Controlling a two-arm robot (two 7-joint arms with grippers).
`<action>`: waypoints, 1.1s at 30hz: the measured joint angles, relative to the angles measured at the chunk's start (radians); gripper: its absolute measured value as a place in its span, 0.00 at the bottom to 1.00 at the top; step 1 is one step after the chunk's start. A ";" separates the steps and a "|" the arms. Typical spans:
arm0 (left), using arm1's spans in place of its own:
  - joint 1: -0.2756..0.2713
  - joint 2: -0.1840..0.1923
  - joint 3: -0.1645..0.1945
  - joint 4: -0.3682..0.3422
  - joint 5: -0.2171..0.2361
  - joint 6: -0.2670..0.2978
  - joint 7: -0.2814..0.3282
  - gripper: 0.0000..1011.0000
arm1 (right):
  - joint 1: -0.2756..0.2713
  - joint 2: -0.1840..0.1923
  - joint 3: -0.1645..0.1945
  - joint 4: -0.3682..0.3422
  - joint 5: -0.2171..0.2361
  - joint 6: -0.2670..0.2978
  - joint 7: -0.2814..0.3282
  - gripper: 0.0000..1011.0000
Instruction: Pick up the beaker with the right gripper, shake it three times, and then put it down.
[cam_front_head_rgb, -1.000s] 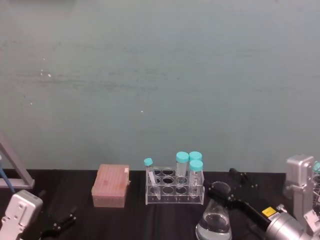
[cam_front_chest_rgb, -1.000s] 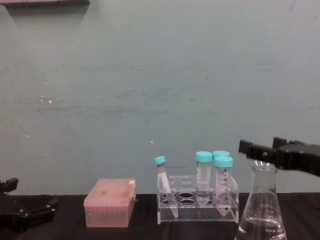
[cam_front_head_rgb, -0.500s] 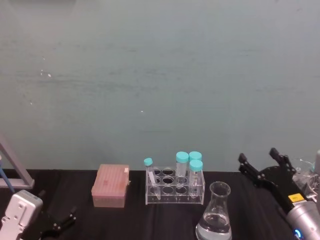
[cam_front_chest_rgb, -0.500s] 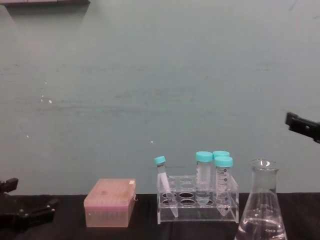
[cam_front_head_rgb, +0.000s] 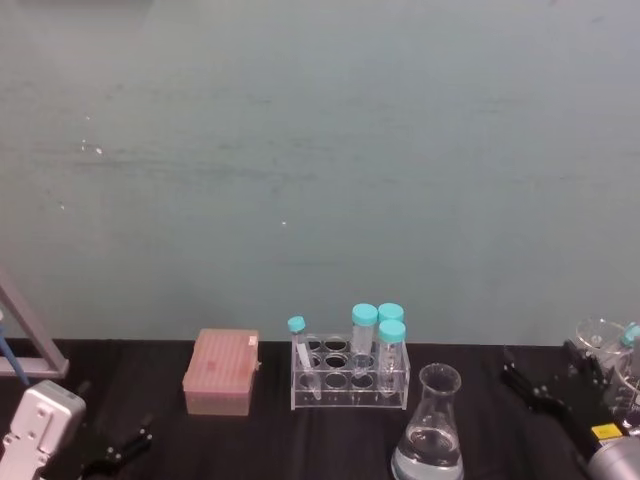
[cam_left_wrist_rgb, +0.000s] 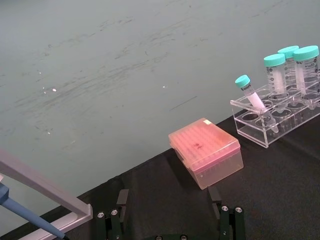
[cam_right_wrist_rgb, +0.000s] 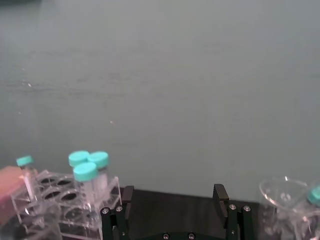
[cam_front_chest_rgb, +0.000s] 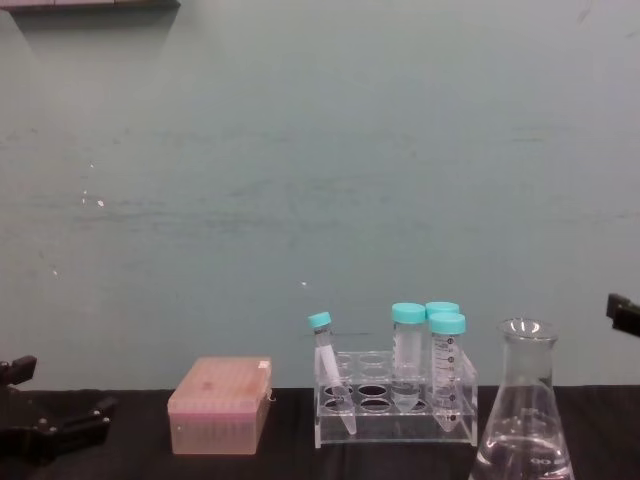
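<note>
Beaker is standing upright on the black tabletop, just right of the tube rack. Right gripper is hovering off to its right, jaws apart and holding nothing. Left gripper is resting at the near left, open.

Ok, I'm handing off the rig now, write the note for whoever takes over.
Right claw: open, empty, low at the right of the table, apart from the beaker.
Left claw: parked low at the left, open, empty.
Beaker: upright on the black table, some clear liquid inside, in front of the tube rack and to its right.
Done: beaker is set down and released.
Left: the frames cannot confirm the three shakes; otherwise park the right arm.
</note>
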 joint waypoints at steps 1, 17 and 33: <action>0.000 0.000 0.000 0.000 0.000 0.000 0.000 0.99 | -0.001 -0.002 0.002 0.004 0.000 0.001 0.001 0.99; 0.000 0.000 0.000 0.000 0.000 0.000 0.000 0.99 | -0.006 -0.026 0.022 0.043 -0.009 0.001 0.020 0.99; 0.000 0.000 0.000 0.000 0.000 0.000 0.000 0.99 | -0.005 -0.024 0.019 0.040 -0.009 0.001 0.019 0.99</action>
